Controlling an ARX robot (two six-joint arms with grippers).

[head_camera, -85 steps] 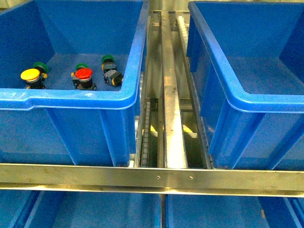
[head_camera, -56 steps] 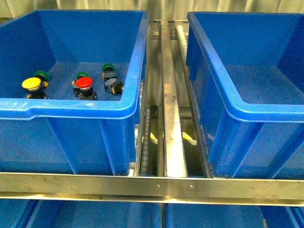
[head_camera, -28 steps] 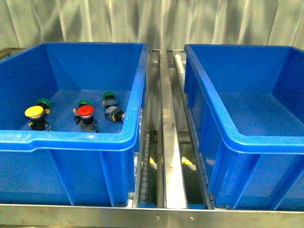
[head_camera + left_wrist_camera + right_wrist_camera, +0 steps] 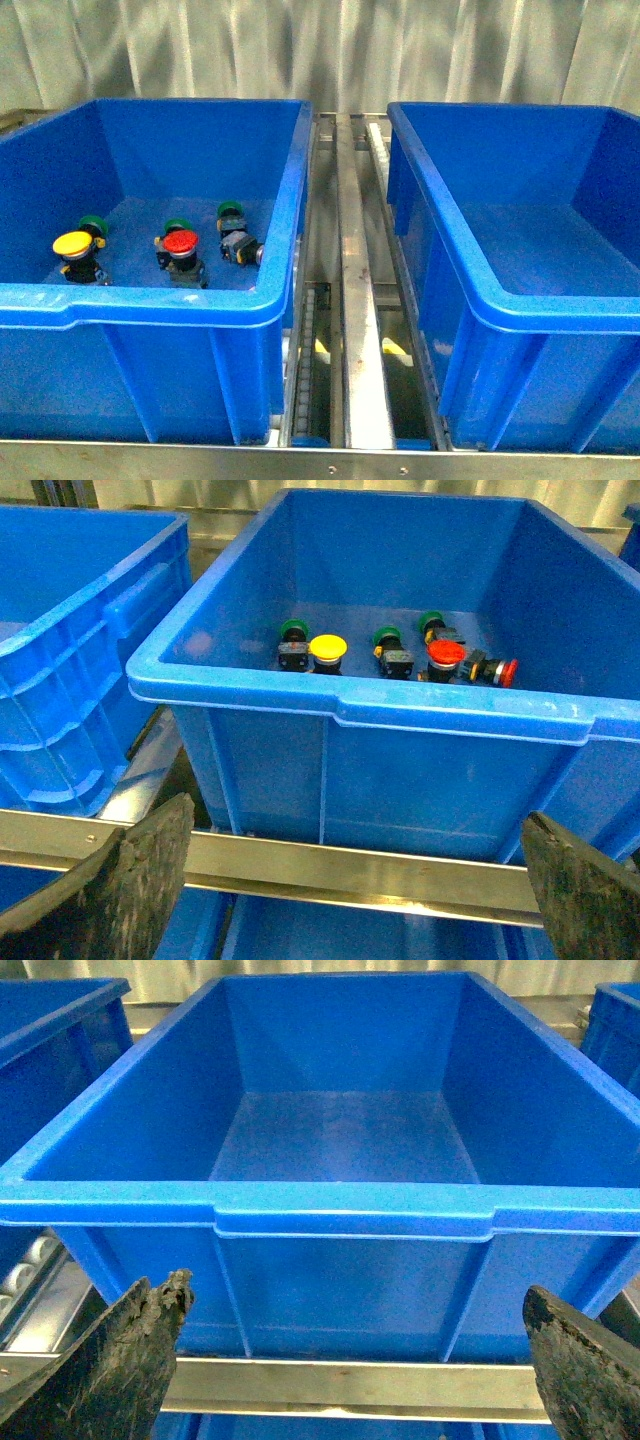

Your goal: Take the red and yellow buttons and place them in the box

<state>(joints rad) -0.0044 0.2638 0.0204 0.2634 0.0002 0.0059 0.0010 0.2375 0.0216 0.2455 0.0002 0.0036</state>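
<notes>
- The step in hand, as I judge it, is the first reach. Neither button is lifted, and both grippers hang outside the crates on the near side.
- The yellow button [image 4: 73,243] stands on the floor of the left crate [image 4: 150,302], toward its near-left corner. The red button [image 4: 181,241] stands to its right, apart from it.
- Green-capped switches [image 4: 230,211] stand just behind them, and one more switch lies on its side right of the red one. So I want to come straight down over one cap and close across its dark body, not sweep in from the far side.
- The crate wall is tall, so I would clear the rim before descending. I would then lift fully before crossing the metal rail [image 4: 355,300] to the box [image 4: 520,308] on the right, which looks empty.
- The left gripper [image 4: 357,810] is spread wide, holding and touching nothing, facing the left crate's near wall.
- The right gripper [image 4: 355,1285] is equally wide and empty, facing the box.
</notes>
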